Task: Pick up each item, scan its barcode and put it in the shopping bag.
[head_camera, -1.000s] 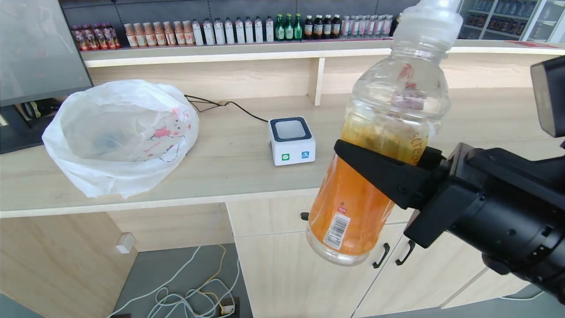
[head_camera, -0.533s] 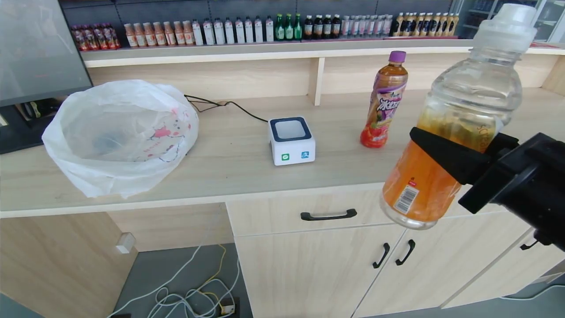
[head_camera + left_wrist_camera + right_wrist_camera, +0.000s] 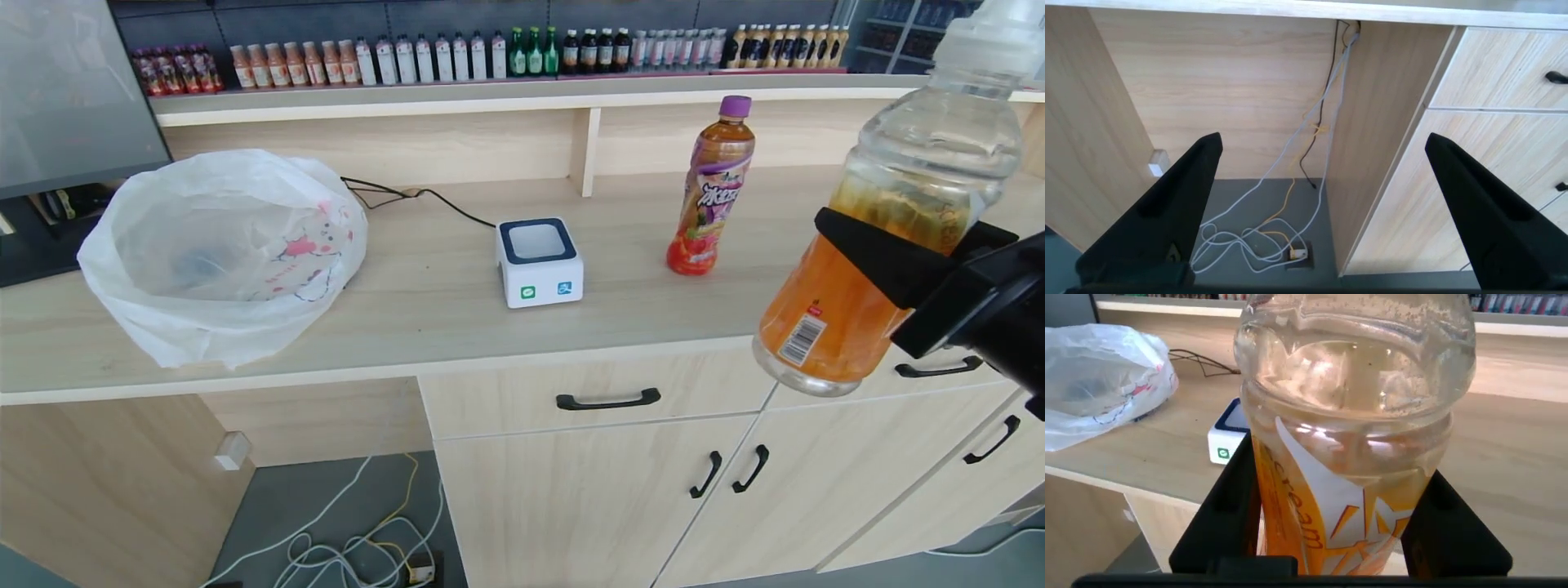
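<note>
By counter [image 3: 490, 355] edge, bottle [image 3: 816, 322] in right pincer [image 3: 914, 233]

Bright, even light, probably from overhead. Barely any shadow on the counter [image 3: 441, 327], noticeably dimmer under it. Bit of glare on the bottle [image 3: 927, 155], up at its clear top. Head view stretches toward the edges.

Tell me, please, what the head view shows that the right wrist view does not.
Head view, not the wrist: the purple-capped bottle standing on the counter, the barcode on the held orange drink bottle, the drawer handle and the floor cables. Right wrist view, not the head: the held bottle's wrist-facing label side, seen straight on. Shared: the right end effector shut on the orange drink bottle, the shopping bag and the scanner.
</note>
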